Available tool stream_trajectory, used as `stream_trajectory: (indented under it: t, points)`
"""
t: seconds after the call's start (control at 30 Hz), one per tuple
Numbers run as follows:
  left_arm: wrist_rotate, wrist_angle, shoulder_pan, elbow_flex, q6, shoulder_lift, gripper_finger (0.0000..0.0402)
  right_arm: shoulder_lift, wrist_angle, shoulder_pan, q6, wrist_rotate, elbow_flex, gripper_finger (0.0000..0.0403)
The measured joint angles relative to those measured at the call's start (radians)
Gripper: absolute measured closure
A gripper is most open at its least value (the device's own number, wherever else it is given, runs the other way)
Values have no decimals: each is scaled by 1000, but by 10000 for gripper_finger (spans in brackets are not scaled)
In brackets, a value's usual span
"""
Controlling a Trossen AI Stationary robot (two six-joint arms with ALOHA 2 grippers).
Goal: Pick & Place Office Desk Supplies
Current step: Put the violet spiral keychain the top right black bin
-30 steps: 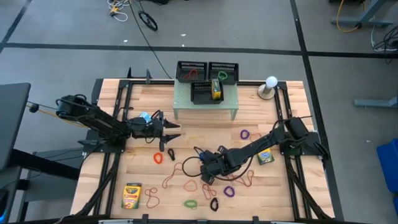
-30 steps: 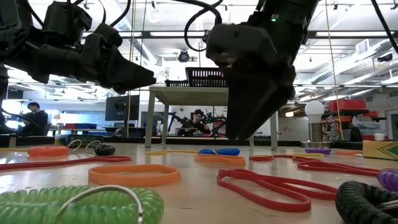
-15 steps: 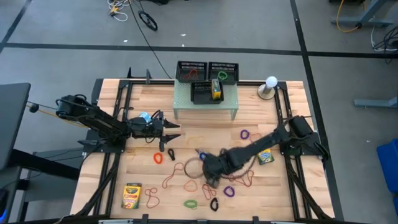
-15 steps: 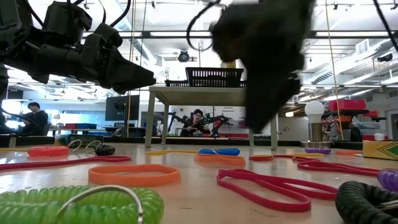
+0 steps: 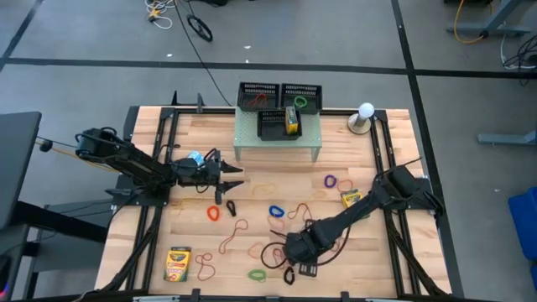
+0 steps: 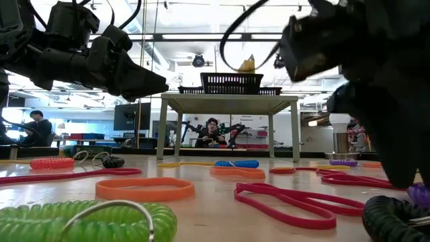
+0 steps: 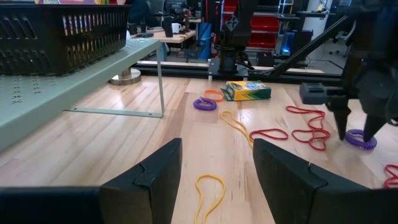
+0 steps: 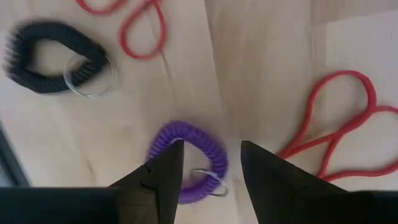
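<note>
1. While the right gripper (image 8: pixel 208 165) hangs spread above the purple coil loop (image 8: pixel 186 160), bare wood lies beyond that loop.
2. Beside the loop, the black coil (image 8: pixel 50 57) is in full view.
3. Far from the loop, the left gripper (image 7: pixel 214 171) waits spread.

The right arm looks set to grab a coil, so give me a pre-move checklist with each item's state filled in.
1. Right gripper open above its target: ok, fingers apart.
2. Purple coil between the fingers: ok, it lies flat on the wood under the gap.
3. Nothing already held: ok, the jaws are bare.
4. Neighbours out of the way: ok, the black coil and red band lie apart from the purple one.
5. Metal ring on the purple coil free of the fingers: ok, it shows in the gap between them.
6. Left gripper out of the way: ok, open, waiting in front of the riser.
</note>
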Motion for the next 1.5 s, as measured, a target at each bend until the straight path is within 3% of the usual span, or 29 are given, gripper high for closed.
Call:
stream_trajectory:
  t: [0.27, 0.6, 0.83, 1.13, 1.5]
  points:
    - [0, -2, 0, 0, 0, 0, 197, 22, 5, 0, -103, 33, 4, 245]
    - [0, -2, 0, 0, 0, 0, 197, 22, -9, -2, -243, 93, 2, 314]
    - [0, -2, 0, 0, 0, 0, 197, 22, -10, -1, -233, 109, 1, 360]
    - [0, -2, 0, 0, 0, 0, 197, 3, -9, 21, -148, 199, -3, 359]
    - [0, -2, 0, 0, 0, 0, 197, -108, -13, 21, -75, 300, 5, 361]
